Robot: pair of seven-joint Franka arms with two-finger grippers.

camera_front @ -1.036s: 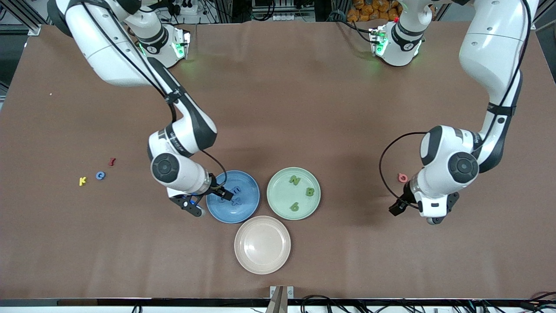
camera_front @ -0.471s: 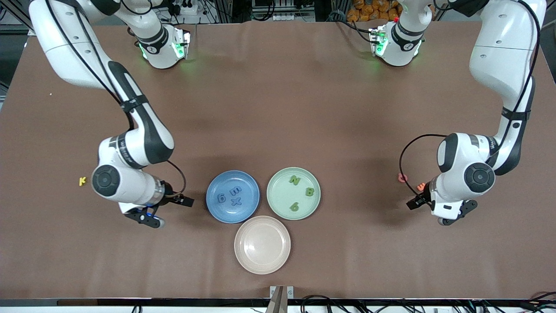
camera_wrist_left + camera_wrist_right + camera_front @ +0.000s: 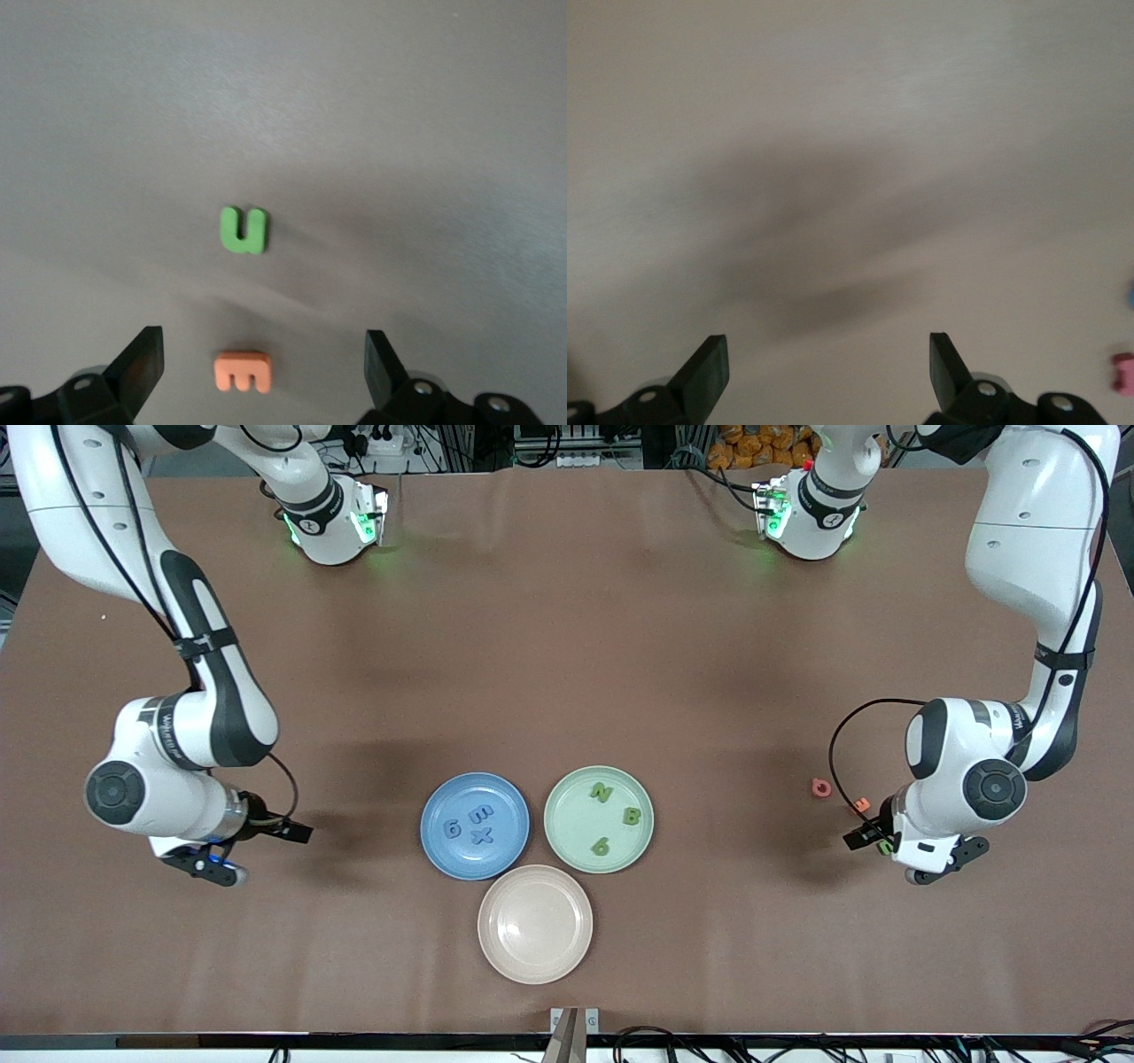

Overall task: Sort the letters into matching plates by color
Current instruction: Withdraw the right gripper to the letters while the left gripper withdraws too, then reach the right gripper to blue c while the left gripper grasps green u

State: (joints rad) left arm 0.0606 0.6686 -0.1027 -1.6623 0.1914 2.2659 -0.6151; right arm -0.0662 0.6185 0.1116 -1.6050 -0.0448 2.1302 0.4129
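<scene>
The blue plate point(image 3: 498, 797) holds three blue letters point(image 3: 479, 824). Beside it, the pale green plate point(image 3: 572, 815) holds three green letters point(image 3: 615, 817). My left gripper point(image 3: 930, 861) hangs open over the table at the left arm's end. In the left wrist view a green letter U point(image 3: 243, 230) lies ahead of this gripper point(image 3: 263, 341), and an orange letter point(image 3: 244, 370) lies between its open fingers. My right gripper point(image 3: 204, 861) is open over bare table at the right arm's end, with nothing between its fingers point(image 3: 828, 347). A bit of a blue letter point(image 3: 1130, 295) shows at the right wrist view's edge.
A beige plate point(image 3: 535, 924) stands nearer the front camera than the two coloured plates. A pink letter point(image 3: 821, 787) and the orange letter point(image 3: 860, 805) lie beside my left hand. A dark red letter point(image 3: 1123, 374) peeks in at the right wrist view's edge.
My right arm has swung from the blue plate toward its own end of the table, now covering the loose letters there. My left arm has shifted slightly outward over the orange and green letters.
</scene>
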